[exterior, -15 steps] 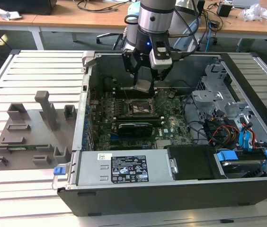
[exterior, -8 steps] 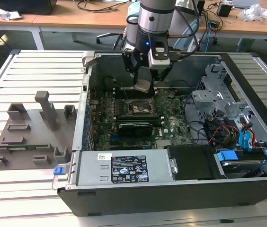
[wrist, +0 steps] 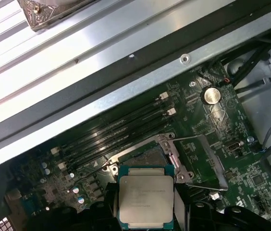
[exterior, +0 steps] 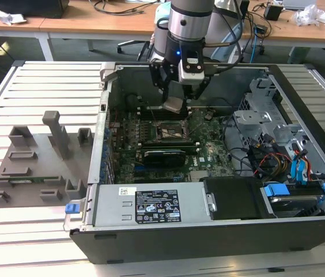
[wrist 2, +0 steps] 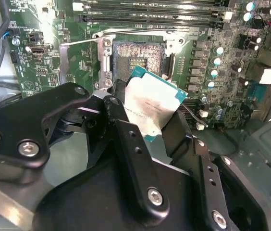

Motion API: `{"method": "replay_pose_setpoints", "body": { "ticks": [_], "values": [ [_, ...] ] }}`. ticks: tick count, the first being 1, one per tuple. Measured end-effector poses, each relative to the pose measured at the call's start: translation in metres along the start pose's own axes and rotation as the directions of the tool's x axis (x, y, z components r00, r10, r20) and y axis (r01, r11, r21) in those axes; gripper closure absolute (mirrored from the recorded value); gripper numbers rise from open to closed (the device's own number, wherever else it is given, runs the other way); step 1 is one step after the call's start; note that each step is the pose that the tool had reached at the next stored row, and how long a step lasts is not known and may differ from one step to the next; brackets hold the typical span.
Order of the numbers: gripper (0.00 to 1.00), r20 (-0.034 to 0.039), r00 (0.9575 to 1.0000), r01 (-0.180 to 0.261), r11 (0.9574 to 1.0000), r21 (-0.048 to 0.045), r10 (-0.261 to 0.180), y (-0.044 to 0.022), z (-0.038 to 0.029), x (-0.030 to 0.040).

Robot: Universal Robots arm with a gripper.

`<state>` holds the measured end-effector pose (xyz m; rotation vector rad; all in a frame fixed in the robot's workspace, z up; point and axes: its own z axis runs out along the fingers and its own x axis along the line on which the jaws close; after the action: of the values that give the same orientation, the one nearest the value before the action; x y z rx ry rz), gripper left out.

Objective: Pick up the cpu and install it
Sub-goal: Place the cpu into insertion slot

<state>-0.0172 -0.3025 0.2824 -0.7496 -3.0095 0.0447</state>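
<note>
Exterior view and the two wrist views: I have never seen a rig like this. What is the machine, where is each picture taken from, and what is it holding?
The machine is a single robot arm with a two-fingered gripper at its end. The exterior view comes from a camera off the arm. It looks down on an open computer case lying on a slatted table, with grey holder blocks beside it on that view's left. Both wrist views come from cameras riding on the arm, so they look past the gripper at the green motherboard. The gripper is shut on the cpu, a small silver-topped chip, with a finger on each side. The chip hangs over the board, close to the open socket, and is not yet seated.
</note>
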Motion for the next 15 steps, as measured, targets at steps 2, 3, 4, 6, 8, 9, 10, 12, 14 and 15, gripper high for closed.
{"method": "replay_pose_setpoints", "body": {
  "ticks": [2, 3, 4, 6, 8, 9, 10, 12, 14, 15],
  "values": [
    [0.45, -0.0010, 0.9996, -0.028, 0.9996, -0.0010, 0.028, 0.0000, 0.0001, 0.0000],
    [0.45, -0.0014, 0.9993, -0.037, 0.9993, -0.0012, 0.037, 0.0000, 0.0001, 0.0000],
    [0.45, -0.0020, 0.9987, -0.052, 0.9987, -0.0016, 0.052, 0.0000, 0.0001, 0.0000],
    [0.45, -0.0028, 0.9974, -0.073, 0.9974, -0.0023, 0.073, 0.0000, 0.0001, 0.0000],
    [0.45, -0.0037, 0.9955, -0.095, 0.9955, -0.0028, 0.095, 0.0000, 0.0001, 0.0000],
    [0.45, -0.0040, 0.9948, -0.102, 0.9948, -0.0031, 0.102, 0.0000, 0.0002, 0.0000],
    [0.45, -0.0044, 0.9936, -0.113, 0.9936, -0.0034, 0.113, 0.0000, 0.0002, 0.0000],
    [0.45, -0.0053, 0.9910, -0.134, 0.9910, -0.0040, 0.134, 0.0000, 0.0002, 0.0000],
    [0.45, -0.0066, 0.9865, -0.164, 0.9865, -0.0048, 0.164, 0.0000, 0.0003, 0.0000],
    [0.45, -0.0070, 0.9847, -0.174, 0.9847, -0.0050, 0.174, 0.0000, 0.0003, 0.0000]
  ]
}}
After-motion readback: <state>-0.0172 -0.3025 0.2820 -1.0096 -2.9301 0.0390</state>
